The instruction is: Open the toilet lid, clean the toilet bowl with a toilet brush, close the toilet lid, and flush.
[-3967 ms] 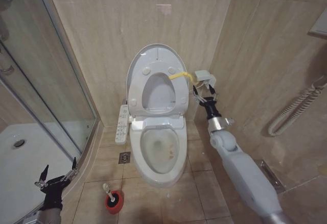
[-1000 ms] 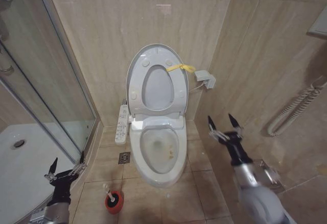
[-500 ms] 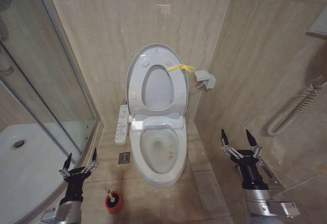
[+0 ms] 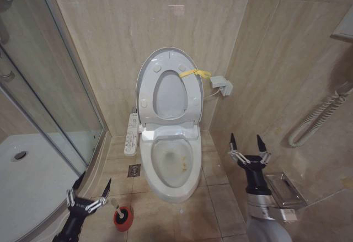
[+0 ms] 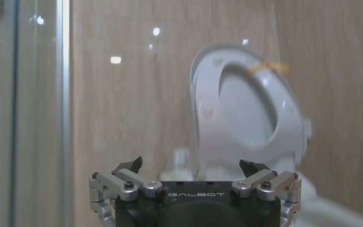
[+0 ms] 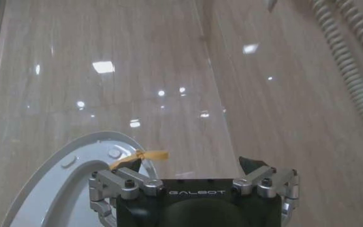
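Toilet brush [image 4: 116,203] stands in its red holder [image 4: 123,218] on the floor, just left of the toilet bowl [image 4: 172,167]. Toilet lid [image 4: 168,85] and seat upright against the wall. Brush judged light, stiff, slim and likely slick; best taken near the rounded top of the handle. Left hand [image 4: 88,194] moves well above the floor, not yet down beside the brush, fingers spread wide, empty. Right hand [image 4: 246,145] raised right of the bowl, fingers pointing up, wide open, empty.

One toilet bowl [image 4: 172,167], one raised toilet lid [image 4: 168,85], one toilet brush [image 4: 117,205], seemingly one red holder [image 4: 123,219].
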### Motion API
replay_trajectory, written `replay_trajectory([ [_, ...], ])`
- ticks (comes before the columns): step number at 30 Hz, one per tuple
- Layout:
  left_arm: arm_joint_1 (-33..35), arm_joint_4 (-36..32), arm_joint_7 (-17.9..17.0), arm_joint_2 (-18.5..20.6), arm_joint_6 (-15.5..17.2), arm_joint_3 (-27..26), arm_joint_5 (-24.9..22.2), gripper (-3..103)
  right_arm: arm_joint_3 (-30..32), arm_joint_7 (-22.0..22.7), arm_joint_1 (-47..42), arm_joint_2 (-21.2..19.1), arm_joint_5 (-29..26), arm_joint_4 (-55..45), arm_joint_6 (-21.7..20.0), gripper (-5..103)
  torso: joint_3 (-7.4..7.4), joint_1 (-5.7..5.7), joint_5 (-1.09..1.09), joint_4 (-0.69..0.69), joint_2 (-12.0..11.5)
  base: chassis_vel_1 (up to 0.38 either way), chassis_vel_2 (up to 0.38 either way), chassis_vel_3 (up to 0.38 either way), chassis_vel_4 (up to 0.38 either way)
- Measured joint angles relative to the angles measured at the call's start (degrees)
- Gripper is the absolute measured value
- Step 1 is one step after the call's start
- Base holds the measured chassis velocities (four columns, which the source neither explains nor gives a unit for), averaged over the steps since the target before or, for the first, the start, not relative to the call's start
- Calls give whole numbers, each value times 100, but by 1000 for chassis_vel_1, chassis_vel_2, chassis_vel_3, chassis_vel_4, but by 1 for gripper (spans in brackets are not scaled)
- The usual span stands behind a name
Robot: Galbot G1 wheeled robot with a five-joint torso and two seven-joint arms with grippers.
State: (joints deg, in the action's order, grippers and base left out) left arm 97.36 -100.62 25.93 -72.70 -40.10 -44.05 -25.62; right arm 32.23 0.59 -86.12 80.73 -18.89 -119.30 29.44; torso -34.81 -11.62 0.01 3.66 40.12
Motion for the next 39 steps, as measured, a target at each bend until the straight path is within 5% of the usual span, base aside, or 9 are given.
replay_trajectory([
  [1, -170, 607, 217, 22, -218, -3, -1, 100, -67, -2, 119, 26, 18, 97, 0, 100, 0, 0, 0, 0, 0, 0, 0, 0, 0],
  [9, -1165, 2329, 690, 179, -676, 249, 201, 100, -158, -3, 282, 23, 21, 301, -14, 100, 0, 0, 0, 3, 0, 0, 0, 0, 0],
  [19, -2128, 3835, 258, -15, -705, 989, 854, 100, -188, -4, 356, 28, 93, 542, -21, 100, 0, -1, 2, 1, 0, 0, 0, 0, 0],
  [27, -2390, 4427, -558, -114, -687, 1138, 1464, 100, -162, 1, 378, 9, 88, 597, -10, 100, 0, -1, 2, 1, 0, 0, 0, 0, 0],
  [39, -2270, 4286, -728, -208, -673, 1160, 1469, 100, -155, 1, 338, -52, 86, 581, 16, 100, 0, 0, 3, 1, 0, 0, 0, 0, 0],
])
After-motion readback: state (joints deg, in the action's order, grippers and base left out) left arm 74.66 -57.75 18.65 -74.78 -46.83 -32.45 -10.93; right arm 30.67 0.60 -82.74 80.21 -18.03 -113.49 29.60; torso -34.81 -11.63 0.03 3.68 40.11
